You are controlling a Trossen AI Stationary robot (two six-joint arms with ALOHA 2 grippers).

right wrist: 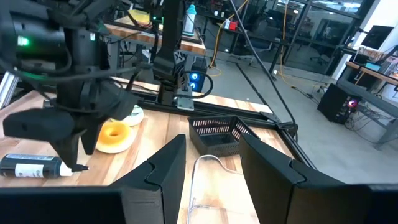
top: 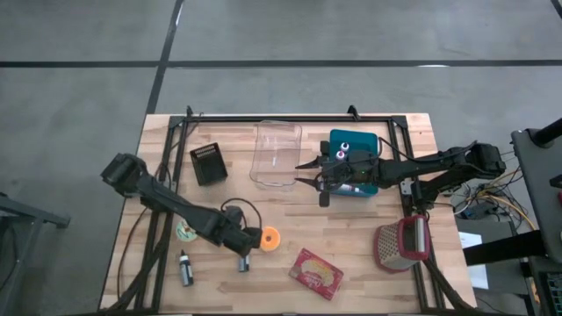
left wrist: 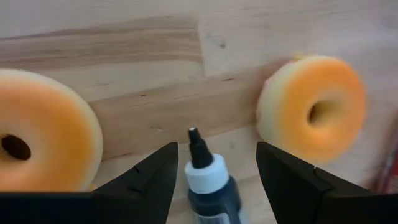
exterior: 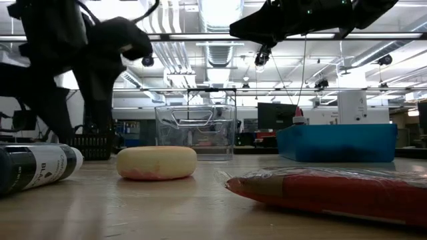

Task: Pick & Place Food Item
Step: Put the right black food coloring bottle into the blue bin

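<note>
An orange-topped donut (top: 270,238) lies flat on the wooden table (top: 351,237) near the front. A second donut (top: 187,231) lies to its left; the left wrist view shows both donuts (left wrist: 314,109) (left wrist: 43,130). A small dark bottle (left wrist: 208,180) with a white collar lies on its side between them. My left gripper (top: 243,250) points down over it, open, one finger on each side of the bottle's neck, apart from it. My right gripper (top: 309,172) hovers level and open beside the clear container (top: 277,156), holding nothing.
A red packet (top: 316,273) lies front centre and a second small bottle (top: 186,268) front left. A black basket (top: 208,163) and a blue bin (top: 356,162) stand at the back. A red and grey grater (top: 402,244) sits at the right.
</note>
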